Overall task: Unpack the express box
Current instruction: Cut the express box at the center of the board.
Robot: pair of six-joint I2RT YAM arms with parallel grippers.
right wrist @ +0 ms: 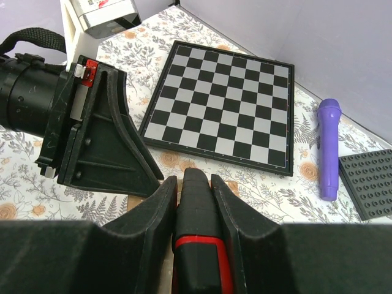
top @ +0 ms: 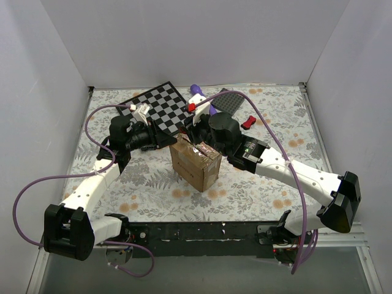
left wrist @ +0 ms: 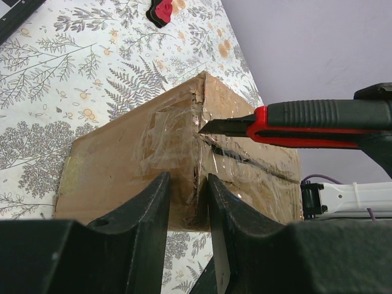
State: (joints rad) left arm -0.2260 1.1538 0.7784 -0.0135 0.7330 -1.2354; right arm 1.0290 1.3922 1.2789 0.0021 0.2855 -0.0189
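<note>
Two pincers of mine were at the express box [top: 196,164], which stood mid-table on the floral cloth [top: 141,190], between my arms. My left pincer [left wrist: 187,184] was pinched onto the box's taped edge. Just right of it, the blade tip of the red and black knife [left wrist: 306,122] sat against the shiny tape at the box's corner. My right pincer [right wrist: 195,184] was clamped round that knife's handle. On the far side lay the chessboard [right wrist: 223,107], then a purple marker [right wrist: 329,147], a dark studded plate [right wrist: 370,184] and, furthest right, a red clip [top: 248,122]
</note>
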